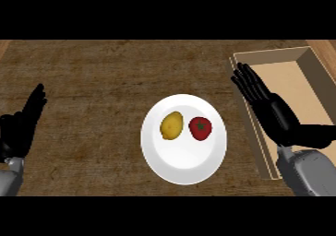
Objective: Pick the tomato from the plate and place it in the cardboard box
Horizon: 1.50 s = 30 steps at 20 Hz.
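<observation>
left hand (19, 124): matte black, slim jointed fingers
right hand (273, 108): matte black, long segmented fingers, thick thumb
left forearm (6, 177): light grey smooth shell
right forearm (308, 173): light grey rounded casing, darker seam lines

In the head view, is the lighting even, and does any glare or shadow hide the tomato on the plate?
Head view: light is even across the counter; the white plate is bright but shows no glare; the tomato and the yellow fruit beside it are plainly visible, no shadow covering them; the cardboard box interior is evenly lit too.
</observation>
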Tool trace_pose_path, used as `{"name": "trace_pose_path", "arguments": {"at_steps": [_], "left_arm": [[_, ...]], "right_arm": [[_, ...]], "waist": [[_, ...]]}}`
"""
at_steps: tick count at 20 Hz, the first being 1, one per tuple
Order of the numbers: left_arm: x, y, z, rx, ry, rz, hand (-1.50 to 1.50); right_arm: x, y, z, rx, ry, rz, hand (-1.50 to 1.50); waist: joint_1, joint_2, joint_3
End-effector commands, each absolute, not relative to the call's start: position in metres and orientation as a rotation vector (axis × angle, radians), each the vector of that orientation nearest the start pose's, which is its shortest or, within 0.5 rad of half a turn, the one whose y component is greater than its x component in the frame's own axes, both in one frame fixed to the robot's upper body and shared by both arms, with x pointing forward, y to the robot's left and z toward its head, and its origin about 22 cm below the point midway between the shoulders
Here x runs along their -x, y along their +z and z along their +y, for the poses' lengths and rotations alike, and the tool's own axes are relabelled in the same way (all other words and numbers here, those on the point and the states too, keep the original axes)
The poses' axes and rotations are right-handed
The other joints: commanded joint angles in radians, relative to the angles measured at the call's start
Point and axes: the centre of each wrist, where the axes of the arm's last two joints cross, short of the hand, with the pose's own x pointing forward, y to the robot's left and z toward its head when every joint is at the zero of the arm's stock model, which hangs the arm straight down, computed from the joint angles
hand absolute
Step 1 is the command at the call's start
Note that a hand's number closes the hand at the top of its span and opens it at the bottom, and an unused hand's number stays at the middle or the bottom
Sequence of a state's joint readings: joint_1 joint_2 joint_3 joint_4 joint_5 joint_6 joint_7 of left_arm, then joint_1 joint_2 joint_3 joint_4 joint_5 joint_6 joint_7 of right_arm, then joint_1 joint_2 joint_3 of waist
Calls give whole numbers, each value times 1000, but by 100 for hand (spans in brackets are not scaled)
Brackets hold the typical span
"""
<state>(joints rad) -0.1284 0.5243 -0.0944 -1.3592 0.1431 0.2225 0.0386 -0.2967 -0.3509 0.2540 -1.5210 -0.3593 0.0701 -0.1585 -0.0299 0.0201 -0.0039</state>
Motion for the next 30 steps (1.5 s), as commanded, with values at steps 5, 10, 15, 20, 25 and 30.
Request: {"name": "trace_pose_path", "arguments": {"at_steps": [5, 10, 15, 20, 25, 30], "left_arm": [[-291, 48, 278, -187, 4, -1604, 0], [-281, 35, 254, -41, 77, -1563, 0], [-275, 53, 251, -51, 112, -1553, 0], [-274, 52, 246, -44, 89, -1560, 0], [-270, 53, 261, -70, 98, -1541, 0], [-267, 56, 255, -70, 98, -1561, 0]], "right_arm": [[-336, 53, -325, -104, 5, -1776, 150], [-337, 20, -349, 286, 241, -1649, -150], [-341, 18, -360, 211, 493, -1856, -150], [-368, 86, -358, 274, 894, -1680, -150], [-376, 133, -351, 179, 1201, -1402, -150], [-384, 152, -288, 88, 1214, -1369, -150]], "waist": [[58, -8, 7], [80, -4, 6], [57, -15, 6], [52, -19, 3], [43, -25, 1], [32, -24, 3]]}}
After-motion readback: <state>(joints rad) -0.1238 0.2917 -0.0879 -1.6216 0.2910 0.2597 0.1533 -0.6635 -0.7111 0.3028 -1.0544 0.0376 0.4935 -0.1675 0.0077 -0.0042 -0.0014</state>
